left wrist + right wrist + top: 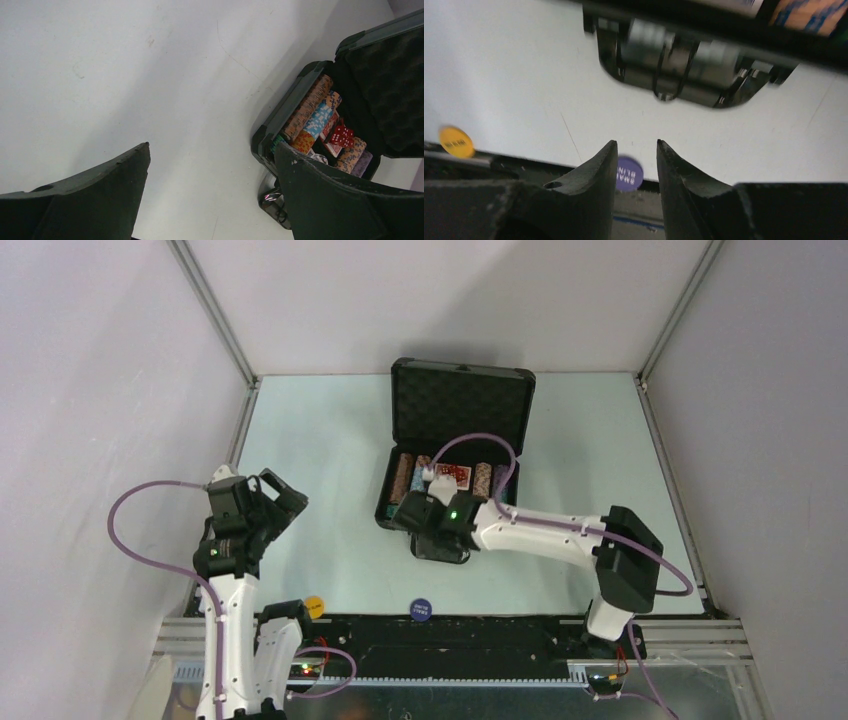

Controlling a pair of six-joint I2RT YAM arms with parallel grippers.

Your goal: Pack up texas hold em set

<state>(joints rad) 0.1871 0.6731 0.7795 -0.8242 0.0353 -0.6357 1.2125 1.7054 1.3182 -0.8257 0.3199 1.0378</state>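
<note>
Right gripper (636, 146) fingers are being held a narrow gap apart with nothing pinched, just in front of the open black case (461, 400), while the left gripper (212, 150) is being held spread wide and empty, well left of the case. Loose in front of the case, the purple button (628, 173) and yellow button (456, 141) are lying flat, with chips (312, 117) and red dice (342, 135) already sitting inside it. Both buttons are being judged thin, light, stiff and probably slippery on the table (320, 440), so a pinch across opposite rims is being advised.
</note>
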